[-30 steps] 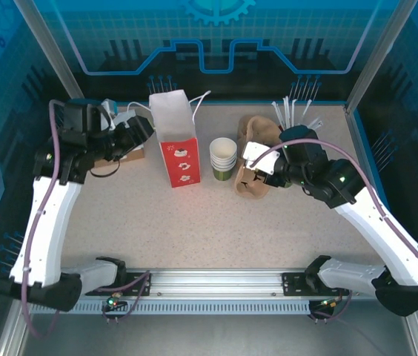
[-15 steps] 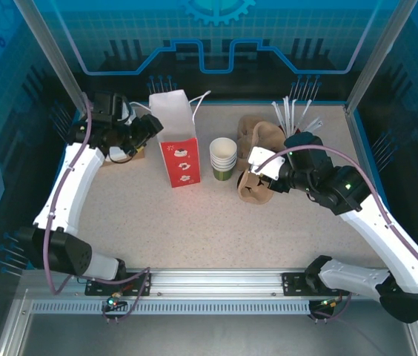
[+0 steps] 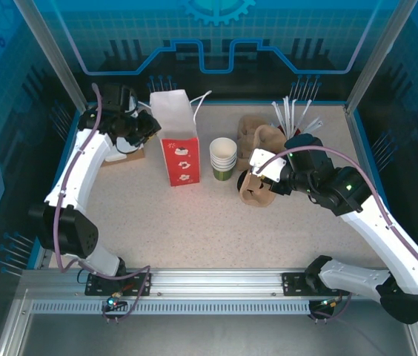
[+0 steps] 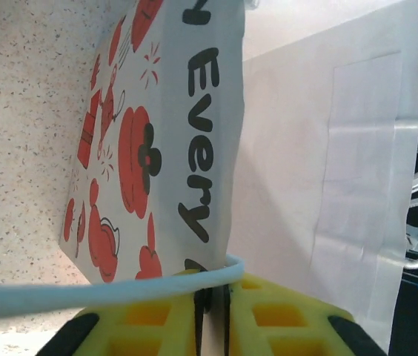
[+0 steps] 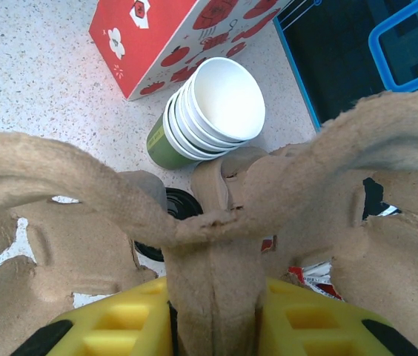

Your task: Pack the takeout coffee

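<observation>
Left gripper [image 4: 212,297]: it is working at the far-left corner of the table [image 3: 194,222], and its yellow jaws are pinching almost together on the white bag handle [image 4: 83,293].
Right gripper [image 5: 213,300]: its jaws are clamping the centre ridge of the brown cup carrier [image 5: 83,170] and holding it well above the table, right of the middle.
Takeout cups: the stack of paper cups [image 3: 223,159], white above and green at the base, is standing upright toward the far edge of the table. It is sitting between the paper bag [image 3: 173,119] and the carrier, with a small gap to each.
Lid: a black lid [image 5: 181,202] is lying flat under the carrier's near pockets, just beside the base of the stack. I am seeing only part of it.
Direction from the jaws: the stack is lying just to the left of the right gripper's jaws and a little farther back. The bag is standing between the left gripper and the stack.
Long axis: the stack's axis is running vertically, mouth up, so I am expecting the side wall to be the place to take it.
Nearer arm: the right arm is sitting much closer, though it is busy with the carrier. To my eye the left one would be reaching around the bag.
</observation>
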Robot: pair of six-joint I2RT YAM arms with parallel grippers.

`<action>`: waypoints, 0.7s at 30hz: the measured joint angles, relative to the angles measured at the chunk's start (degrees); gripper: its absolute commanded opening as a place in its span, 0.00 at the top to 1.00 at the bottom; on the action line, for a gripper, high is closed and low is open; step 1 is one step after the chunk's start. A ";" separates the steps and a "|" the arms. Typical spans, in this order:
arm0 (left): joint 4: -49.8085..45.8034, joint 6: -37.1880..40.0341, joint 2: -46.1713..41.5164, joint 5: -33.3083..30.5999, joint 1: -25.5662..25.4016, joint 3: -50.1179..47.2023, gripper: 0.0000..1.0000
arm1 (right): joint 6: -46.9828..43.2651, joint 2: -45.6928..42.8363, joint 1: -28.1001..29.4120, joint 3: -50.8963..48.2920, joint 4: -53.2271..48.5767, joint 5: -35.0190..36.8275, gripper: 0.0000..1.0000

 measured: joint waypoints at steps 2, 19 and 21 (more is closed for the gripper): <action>-0.52 0.31 -0.09 -0.26 0.00 0.00 0.92 | 0.00 0.02 0.00 0.20 -0.37 0.02 0.71; -2.14 7.61 -12.81 -1.60 -8.11 -2.67 1.00 | 0.35 4.33 3.89 15.69 -3.15 -1.53 0.73; -2.19 7.72 -15.96 -1.81 -10.08 -4.52 1.00 | -0.09 5.75 5.68 19.50 -3.41 -1.36 0.73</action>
